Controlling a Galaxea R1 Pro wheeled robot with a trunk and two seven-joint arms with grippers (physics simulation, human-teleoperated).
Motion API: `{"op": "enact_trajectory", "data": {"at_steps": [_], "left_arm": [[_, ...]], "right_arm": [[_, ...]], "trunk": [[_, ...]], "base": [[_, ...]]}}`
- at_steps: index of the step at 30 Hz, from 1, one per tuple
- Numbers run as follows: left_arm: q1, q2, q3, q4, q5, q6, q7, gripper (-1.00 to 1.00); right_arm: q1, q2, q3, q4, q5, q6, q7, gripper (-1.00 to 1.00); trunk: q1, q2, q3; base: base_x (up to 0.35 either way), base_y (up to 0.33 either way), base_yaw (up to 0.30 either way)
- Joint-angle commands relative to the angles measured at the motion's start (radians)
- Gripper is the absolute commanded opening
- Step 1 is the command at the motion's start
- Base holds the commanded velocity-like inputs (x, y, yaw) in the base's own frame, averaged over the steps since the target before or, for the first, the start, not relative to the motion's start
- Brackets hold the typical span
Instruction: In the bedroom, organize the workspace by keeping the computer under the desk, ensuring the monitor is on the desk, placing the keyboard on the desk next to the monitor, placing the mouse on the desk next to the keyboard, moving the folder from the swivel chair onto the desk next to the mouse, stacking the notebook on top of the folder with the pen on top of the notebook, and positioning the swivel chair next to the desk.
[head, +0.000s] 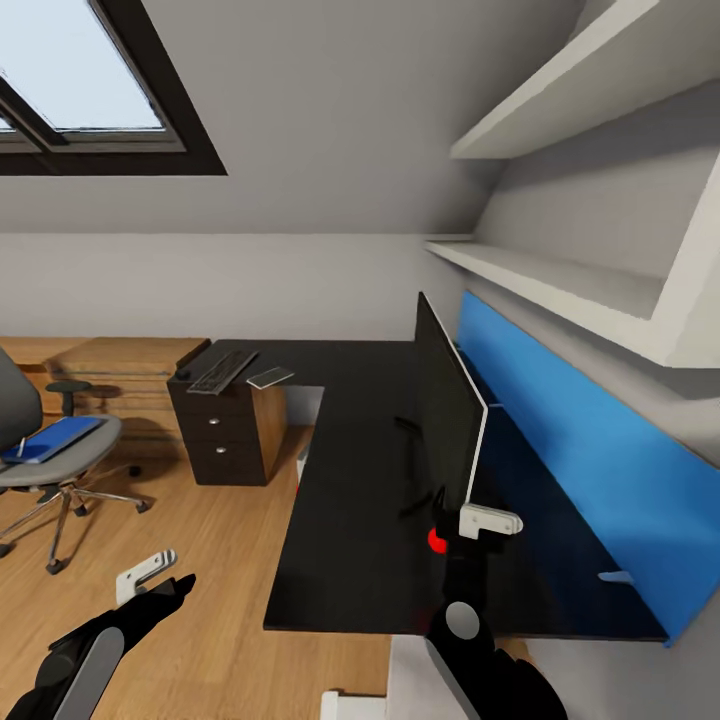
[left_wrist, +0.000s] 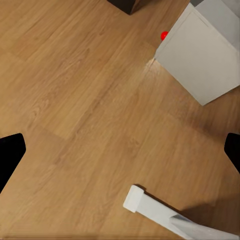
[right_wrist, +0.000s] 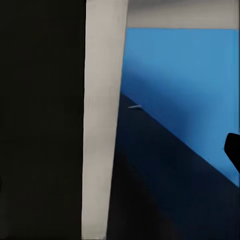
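My right gripper (head: 478, 522) is open at the monitor (head: 447, 405) standing near the desk's (head: 340, 540) blue back edge. Left gripper (head: 160, 578) spread; its wrist shows me the computer (left_wrist: 205, 50) on the floor.

the head camera looks down from high over the desk (head: 340, 480), monitor (head: 447, 410) edge-on at one o'clock. the left wrist camera faces the floor (left_wrist: 80, 100) closely, computer (left_wrist: 205, 55) at two o'clock. the right wrist camera sits almost against the monitor (right_wrist: 102, 120), sharing the blue back panel (right_wrist: 185, 75) with the head view.
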Motion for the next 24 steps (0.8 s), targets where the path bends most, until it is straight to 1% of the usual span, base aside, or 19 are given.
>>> {"op": "enact_trajectory", "data": {"at_steps": [1,7,13,17,22,24], "left_arm": [[-0.001,0.0,0.0,-0.002,0.011,0.004,0.008,1.0],[-0.001,0.0,0.0,-0.002,0.012,0.004,0.008,1.0],[0.0,0.0,0.0,-0.002,0.012,0.004,0.008,1.0],[-0.001,0.001,0.0,-0.002,0.013,0.004,0.008,1.0],[-0.001,0.001,0.0,-0.002,0.012,0.004,0.008,1.0],[0.0,0.001,0.0,-0.002,0.012,0.004,0.008,1.0]], "right_arm": [[-0.001,-0.001,0.003,-0.001,-0.006,-0.002,-0.006,1.0],[-0.001,-0.002,0.003,-0.001,-0.005,-0.007,-0.005,1.0],[-0.001,-0.007,0.012,-0.003,-0.003,-0.011,0.003,1.0],[-0.001,-0.009,0.014,-0.002,-0.004,-0.041,0.003,1.0],[-0.001,-0.009,0.014,-0.005,-0.003,-0.053,0.003,1.0],[-0.001,-0.01,0.014,-0.004,-0.003,-0.054,0.003,1.0]], "trunk": [[0.0,-0.001,-0.001],[0.0,-0.001,-0.001],[0.0,-0.001,-0.001],[0.0,-0.001,-0.001],[0.0,-0.001,-0.001],[0.0,-0.001,-0.001]], "base": [[-0.032,-0.052,0.0],[-0.008,-0.014,0.0],[0.0,0.0,0.0],[0.0,0.0,0.0],[0.0,0.0,0.0],[0.0,0.209,0.0]]}}
